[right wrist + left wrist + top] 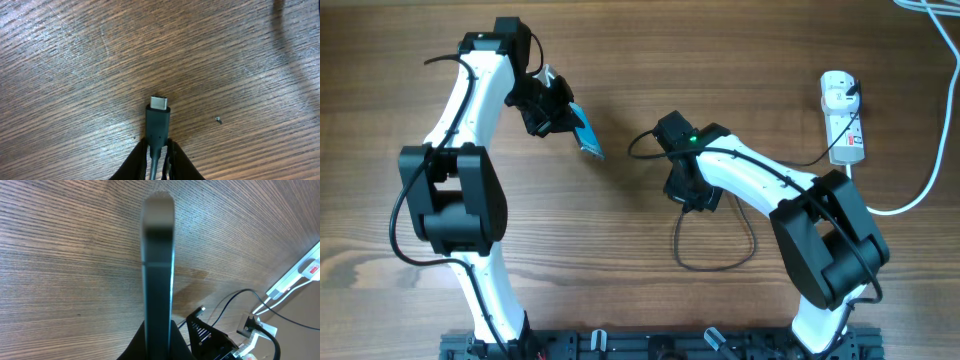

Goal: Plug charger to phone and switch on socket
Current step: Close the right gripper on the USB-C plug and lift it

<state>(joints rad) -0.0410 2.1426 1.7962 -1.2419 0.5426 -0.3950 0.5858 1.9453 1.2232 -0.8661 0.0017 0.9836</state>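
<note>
Currently the left end effector (560,115) is gripping the phone (586,132) near the upper middle of the bench (620,60), its jaws closed on the handset's lower end. In the overhead view the phone is showing only as a narrow teal sliver, tilted on edge and pointing toward the centre of the bench. The left wrist camera is looking straight along the phone's dark edge (159,270), which is rising upright out of the jaws, with a soft shadow lying on the wood grain beside it. Whether the phone is touching the bench cannot be told. The right end effector (692,195) is sitting just right of centre, apart from the phone, and is holding its fingers part open around the charger (715,266) just behind its connector. The right wrist camera is showing the charger's small dark plug (158,117) sticking out from between the slightly open fingers (134,164), its metal tip facing away over bare wood. Behind that end effector the thin black cable is trailing in a loose loop toward the near edge of the bench. The socket (843,120) is lying at the far right, well apart from both arms, with a black plug seated in its upper end and a white cable (932,175) curving past it.
</note>
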